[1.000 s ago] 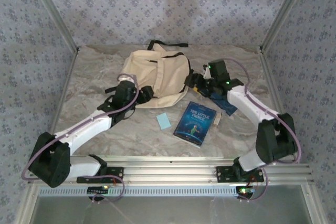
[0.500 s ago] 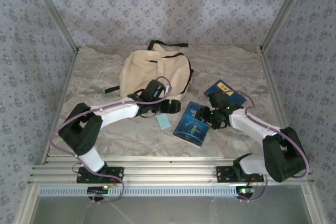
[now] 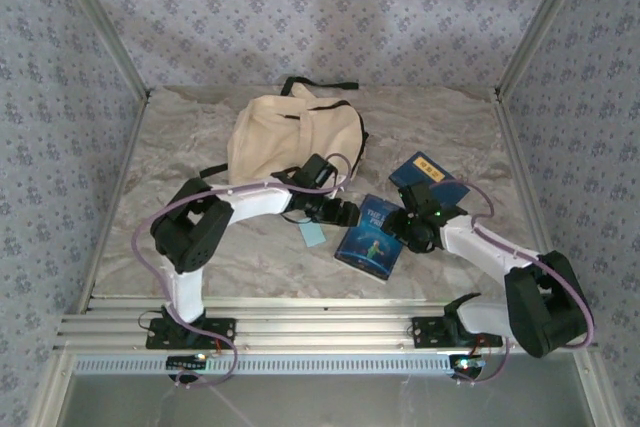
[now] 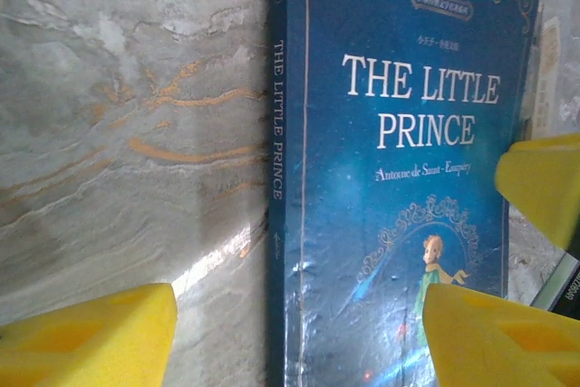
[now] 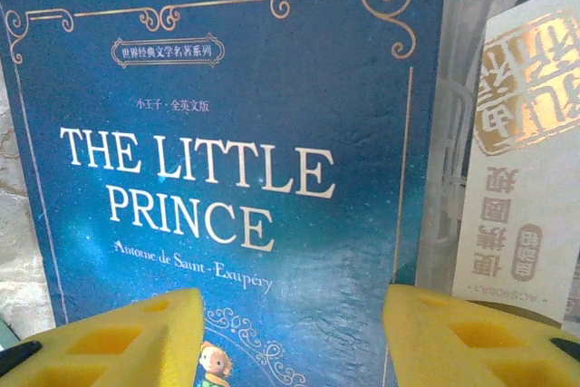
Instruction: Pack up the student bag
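Note:
The student bag [image 3: 290,137], cream with black straps, lies at the back centre of the table. In front of it lies a blue book [image 3: 366,245], "The Little Prince". My left gripper [image 3: 348,215] hovers at the book's left edge. In the left wrist view this gripper [image 4: 299,319] is open, its yellow pads either side of the book's spine [image 4: 276,133]. My right gripper [image 3: 398,224] is at the book's right edge. In the right wrist view that gripper [image 5: 294,319] is open over the book's cover [image 5: 236,133], and holds nothing.
A light blue note pad [image 3: 313,235] lies left of the book. A second blue book [image 3: 425,169] lies behind the right gripper. A clear case with a white gold-lettered label [image 5: 526,178] sits beside the book's right edge. The table [image 4: 136,115] is marbled.
Both arms left the bag's sides and came forward to the book. The left gripper now stands at the book's left edge and the right at its right edge. The second blue book is uncovered.

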{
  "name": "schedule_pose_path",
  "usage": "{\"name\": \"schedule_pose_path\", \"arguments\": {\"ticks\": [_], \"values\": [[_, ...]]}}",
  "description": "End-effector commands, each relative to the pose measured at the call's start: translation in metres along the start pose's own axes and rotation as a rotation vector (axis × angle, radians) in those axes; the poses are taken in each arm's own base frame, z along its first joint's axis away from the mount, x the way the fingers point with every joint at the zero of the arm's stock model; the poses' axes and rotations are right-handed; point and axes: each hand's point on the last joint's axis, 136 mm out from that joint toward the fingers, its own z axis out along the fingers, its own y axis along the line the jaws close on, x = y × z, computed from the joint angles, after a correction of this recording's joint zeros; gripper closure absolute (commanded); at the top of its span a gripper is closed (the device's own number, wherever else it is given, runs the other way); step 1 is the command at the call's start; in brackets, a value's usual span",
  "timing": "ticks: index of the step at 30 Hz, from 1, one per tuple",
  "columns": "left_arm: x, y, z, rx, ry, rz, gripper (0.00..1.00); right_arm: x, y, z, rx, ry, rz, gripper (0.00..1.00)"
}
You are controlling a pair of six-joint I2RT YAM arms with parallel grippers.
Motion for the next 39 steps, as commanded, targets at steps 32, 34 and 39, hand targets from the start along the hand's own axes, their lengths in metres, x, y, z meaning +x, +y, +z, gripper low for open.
{"name": "schedule_pose_path", "arguments": {"ticks": [32,34,39], "values": [[-0.026,-0.083,-0.010,0.350,-0.022,-0.093,0.42,0.009,-0.017,0.040,0.036,0.084,0.025,0.51],[-0.027,-0.086,-0.014,0.355,-0.028,-0.087,0.45,0.008,-0.018,0.039,0.040,0.080,0.024,0.51],[-0.028,-0.097,-0.027,0.371,-0.047,-0.062,0.48,0.006,-0.018,0.038,0.042,0.070,0.020,0.52]]}}
